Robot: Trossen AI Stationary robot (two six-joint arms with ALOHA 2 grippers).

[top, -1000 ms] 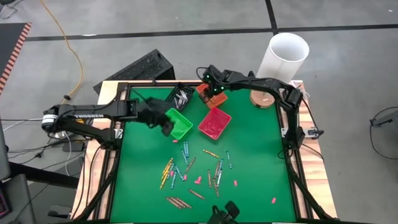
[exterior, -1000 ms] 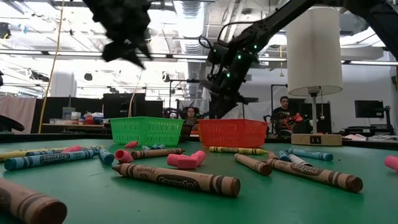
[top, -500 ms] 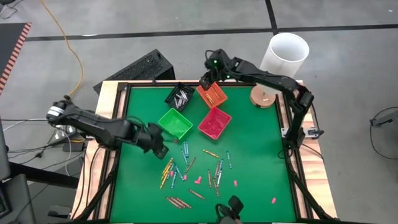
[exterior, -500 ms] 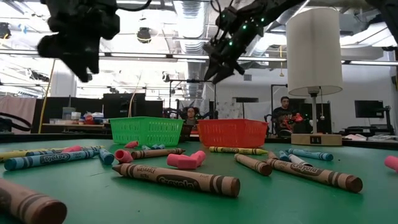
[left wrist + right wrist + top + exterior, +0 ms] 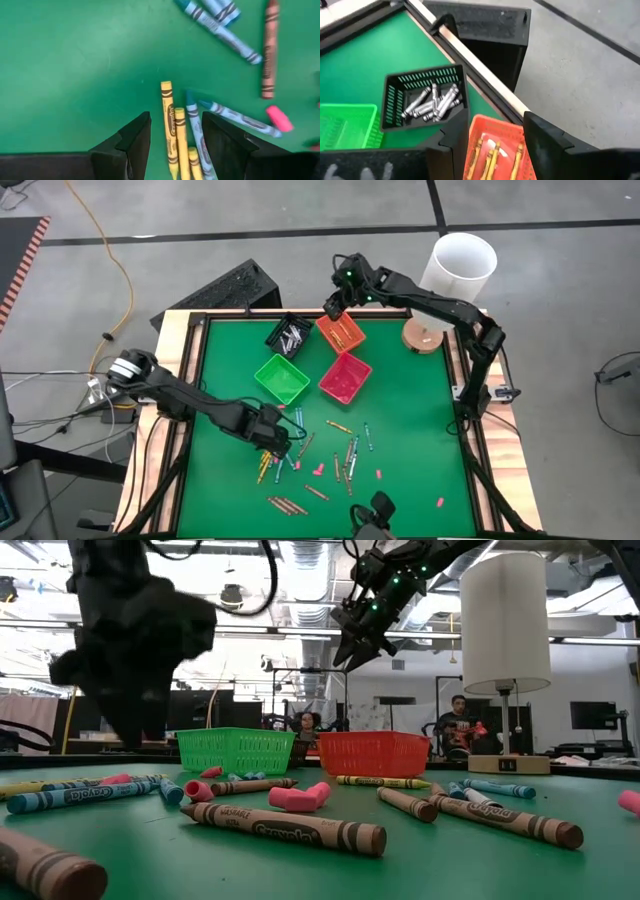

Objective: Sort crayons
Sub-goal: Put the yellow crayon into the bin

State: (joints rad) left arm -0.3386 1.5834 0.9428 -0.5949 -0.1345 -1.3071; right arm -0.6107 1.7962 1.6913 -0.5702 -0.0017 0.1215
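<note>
Many crayons point(image 5: 310, 450) lie loose on the green mat. My left gripper point(image 5: 278, 442) hangs open, pointing down, just over a cluster of yellow crayons point(image 5: 172, 127) with a blue one beside them; its fingers point(image 5: 134, 142) stand on either side and touch nothing. My right gripper point(image 5: 335, 305) is open and empty at the far edge, high above the orange bin point(image 5: 340, 332), which holds yellow-orange crayons point(image 5: 492, 150). Grey crayons point(image 5: 432, 102) lie in the black bin point(image 5: 288, 333).
A green bin point(image 5: 282, 378) and a red bin point(image 5: 346, 376) stand mid-table. Small pink bits point(image 5: 378, 474) lie among the crayons. A white cylinder point(image 5: 455, 268) on a wooden base point(image 5: 425, 337) stands at the far right corner. People point(image 5: 455, 725) sit in the room behind.
My left gripper has swung from above the green bin toward the near edge and come down over the yellow crayons, rolling its wrist as it went. My right gripper has risen from just over the orange bin and now holds still.
</note>
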